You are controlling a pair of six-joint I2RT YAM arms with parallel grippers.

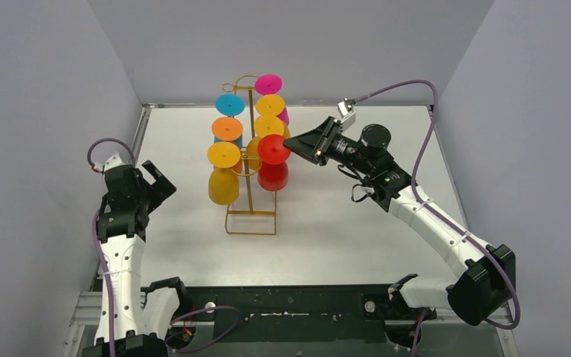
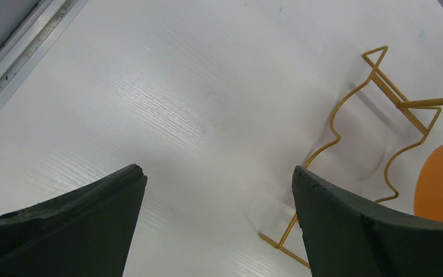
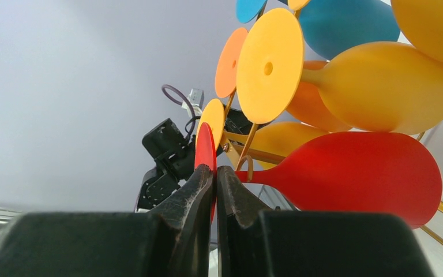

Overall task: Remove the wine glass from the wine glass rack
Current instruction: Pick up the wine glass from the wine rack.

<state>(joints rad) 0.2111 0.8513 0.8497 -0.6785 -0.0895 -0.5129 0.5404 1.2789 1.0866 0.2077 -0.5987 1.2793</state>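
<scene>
White desk (image 1: 357, 223) between grey walls. At mid-desk, gold wine glass rack (image 1: 250, 216), hung with coloured glasses (image 1: 224, 175), feet uppermost. Right tool (image 1: 291, 147) pinched shut on foot rim of red wine glass (image 1: 273, 175), lowest on rack's right side, stem hooked in a wire loop. Left tool (image 1: 160, 181) spread wide, holding nothing, above bare desk left of rack, well apart from it.

A white table (image 1: 357, 216) lay between grey walls (image 1: 37, 111). A metal rail (image 2: 17, 52) ran along its left edge. Yellow glasses (image 1: 224, 175), an orange glass (image 1: 227, 129), a blue glass (image 1: 230, 105) and a pink glass (image 1: 268, 84) hung feet up, close together.
</scene>
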